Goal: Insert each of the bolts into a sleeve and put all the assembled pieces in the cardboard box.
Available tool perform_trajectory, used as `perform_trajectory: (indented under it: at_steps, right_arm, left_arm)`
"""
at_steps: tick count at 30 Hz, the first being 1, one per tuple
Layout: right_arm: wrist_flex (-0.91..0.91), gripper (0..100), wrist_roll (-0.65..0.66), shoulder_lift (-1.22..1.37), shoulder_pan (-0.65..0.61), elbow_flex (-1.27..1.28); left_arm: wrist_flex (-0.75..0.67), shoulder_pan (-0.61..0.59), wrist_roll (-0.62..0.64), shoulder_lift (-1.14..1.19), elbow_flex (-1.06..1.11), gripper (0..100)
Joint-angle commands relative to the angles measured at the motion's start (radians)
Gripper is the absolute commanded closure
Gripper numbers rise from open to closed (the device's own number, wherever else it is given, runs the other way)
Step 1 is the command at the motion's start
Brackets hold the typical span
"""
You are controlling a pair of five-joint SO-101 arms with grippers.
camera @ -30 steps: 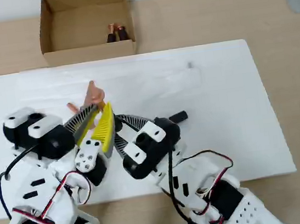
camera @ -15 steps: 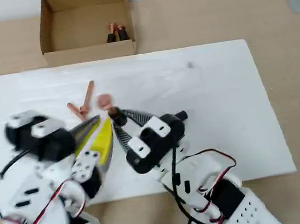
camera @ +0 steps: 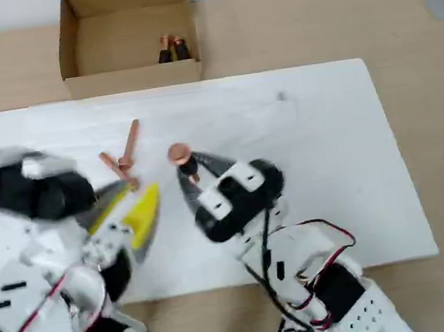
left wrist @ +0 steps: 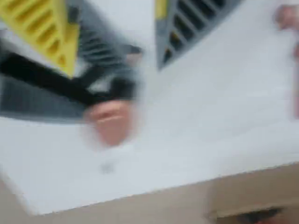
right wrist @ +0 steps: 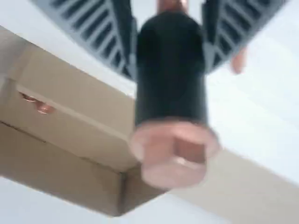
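— Wooden table under a white mat, cardboard box at the far edge with two finished pieces already lying in it. What has changed over the last second?

— Starting at the left: the left gripper was pressed in against the other arm's, over the mat. It has pulled back toward its own side and now hangs with its yellow and grey fingers spread and nothing between them.

— So it let go?

— Yes. Its job was feeding the bolt, and that looks done. Just right of it, loose bolts lie crossed on the mat, untouched through all this.

— And further right?

— The right gripper is clamped on a black sleeve, held above the mat, with a copper bolt head sitting against the sleeve's end. The shank sticks out at the other end, so it is probably fully home, not certainly. The piece has also shifted a little to the right, away from the left arm.

— What does that mean for the task?

— One more pair is assembled and rests with the right arm alone. The next step would be to carry it over the box wall and release it beside the two already there. After that, the bolts on the mat need sleeves.
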Motion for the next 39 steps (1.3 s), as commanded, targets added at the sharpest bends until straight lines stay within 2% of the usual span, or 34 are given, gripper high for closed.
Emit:
perform_trajectory:
  at_steps: [1,9,14,20,28,33,39]
  right_arm:
    - [-0.051,98.9,-0.048,0.093,0.090,-0.154]
    - [-0.143,98.9,-0.084,0.642,0.186,-0.521]
    - [-0.137,98.9,-0.086,1.069,0.255,-0.843]
    - [-0.135,98.9,-0.086,1.558,0.328,-1.268]
    - [-0.086,98.9,-0.083,2.121,0.331,-1.885]
    - [-0.080,98.8,-0.081,2.468,0.332,-2.322]
    - [0.006,98.6,-0.023,2.812,0.329,-2.717]
  left_arm:
    - [-0.005,-0.144,0.005,0.099,-0.025,88]
    - [-0.058,-0.247,0.011,0.328,0.057,88]
    - [-0.060,-0.284,0.066,0.470,0.052,88]
    - [-0.060,-0.325,0.066,0.641,0.052,88]
    - [-0.106,-0.353,0.063,0.777,0.052,88]
    - [-0.199,-0.367,0.063,0.855,0.051,88]
    - [-0.293,-0.370,0.063,0.977,0.017,87]
